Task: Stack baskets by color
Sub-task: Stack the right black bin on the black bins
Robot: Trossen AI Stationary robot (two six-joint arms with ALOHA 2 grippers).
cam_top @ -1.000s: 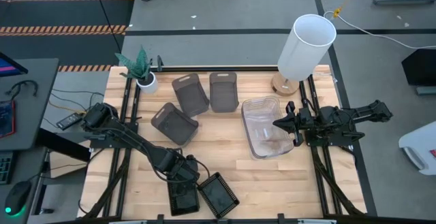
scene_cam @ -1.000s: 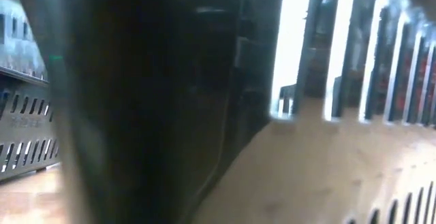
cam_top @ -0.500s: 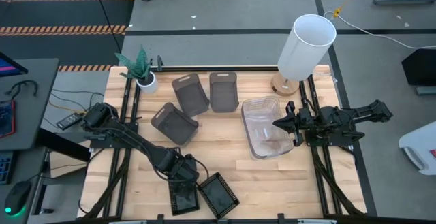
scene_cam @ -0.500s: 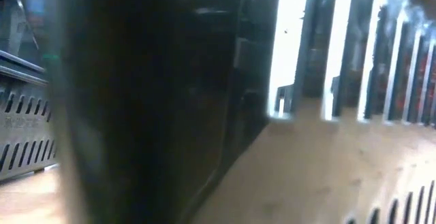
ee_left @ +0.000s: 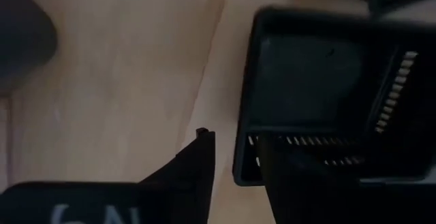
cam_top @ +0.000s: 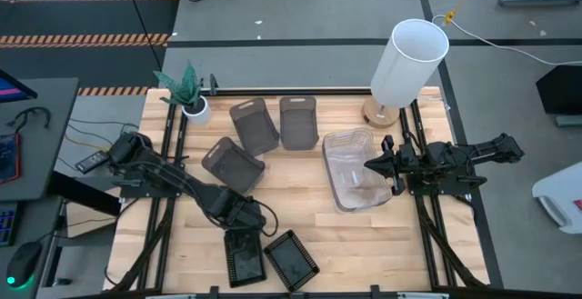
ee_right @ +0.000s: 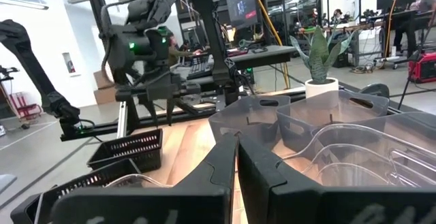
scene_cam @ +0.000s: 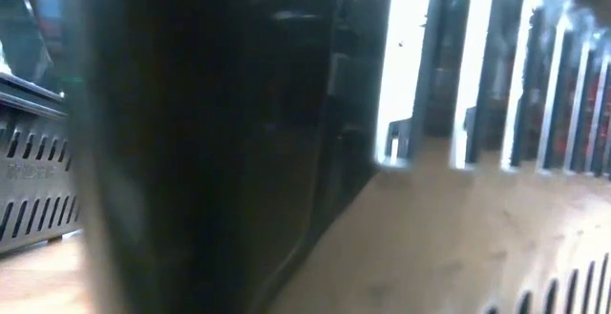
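Two flat black baskets lie at the table's near edge, one to the left of the other. My left gripper hangs open, pointing down, just above the far rim of the left one, touching nothing. Three smoky grey baskets stand upright on the far half. Clear baskets sit nested right of centre. My right gripper rests shut and level beside them, its fingers pointing over their rims.
A tall white cylinder stands at the far right and a small potted plant at the far left. A black basket's slotted wall and a dark surface close to the lens block the low view. Bare wood lies in the table's middle.
My left gripper has barely moved and is still just above the left black basket's far rim. The basket stays flat on the table, its far end still hidden under my left gripper.
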